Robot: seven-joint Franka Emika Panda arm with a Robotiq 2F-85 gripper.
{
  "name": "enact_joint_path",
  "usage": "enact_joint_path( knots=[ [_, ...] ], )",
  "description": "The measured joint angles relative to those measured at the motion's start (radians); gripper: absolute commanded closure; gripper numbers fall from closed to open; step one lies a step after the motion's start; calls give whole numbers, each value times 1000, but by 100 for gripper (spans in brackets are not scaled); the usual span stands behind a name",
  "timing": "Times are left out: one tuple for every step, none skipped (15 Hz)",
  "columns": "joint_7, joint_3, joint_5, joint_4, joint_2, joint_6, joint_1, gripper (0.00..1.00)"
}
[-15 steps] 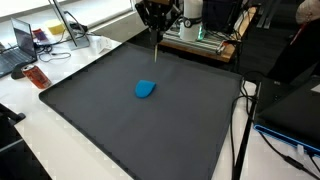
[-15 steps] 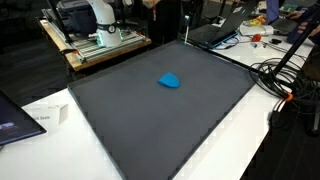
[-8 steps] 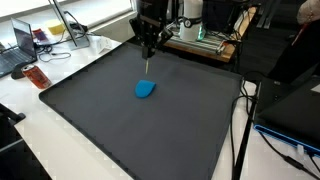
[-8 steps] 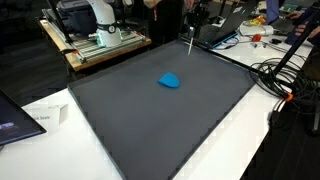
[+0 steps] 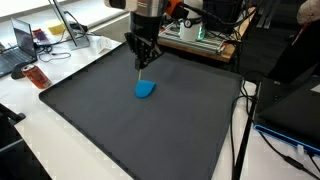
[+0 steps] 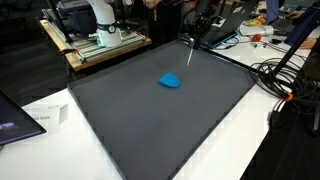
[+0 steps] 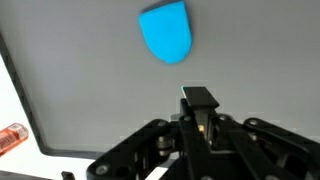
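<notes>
I have the dark grey mat (image 5: 180,130) spread across the white table (image 5: 50,140), with a laptop (image 5: 15,45) and a red-orange drink can (image 5: 37,76) off its left edge. The blue rounded object (image 5: 146,89) lies near the mat's middle. My gripper (image 5: 143,62) hangs above it, clamped on a thin pale rod (image 5: 139,73) whose tip is in the air, well short of that object.

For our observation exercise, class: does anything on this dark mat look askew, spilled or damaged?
Nothing stands out. The blue object lies flat on the dark mat; the tool holds a thin stick clear of it.
</notes>
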Motion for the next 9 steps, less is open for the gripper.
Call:
enact_joint_path(
  knots=[
    [13,-7,-7,9,14,-4,8,97],
    [27,-13,-17,19,27,-11,18,97],
    [42,-19,-29,30,41,-21,28,97],
    [63,-26,-46,41,55,-33,40,97],
    [82,-32,-65,51,69,-45,52,97],
    [103,-37,-83,63,83,-61,66,97],
    [122,-41,-102,74,96,-77,80,97],
    [145,-45,-123,85,110,-95,95,97],
    [167,-48,-143,96,123,-113,110,97]
  ],
)
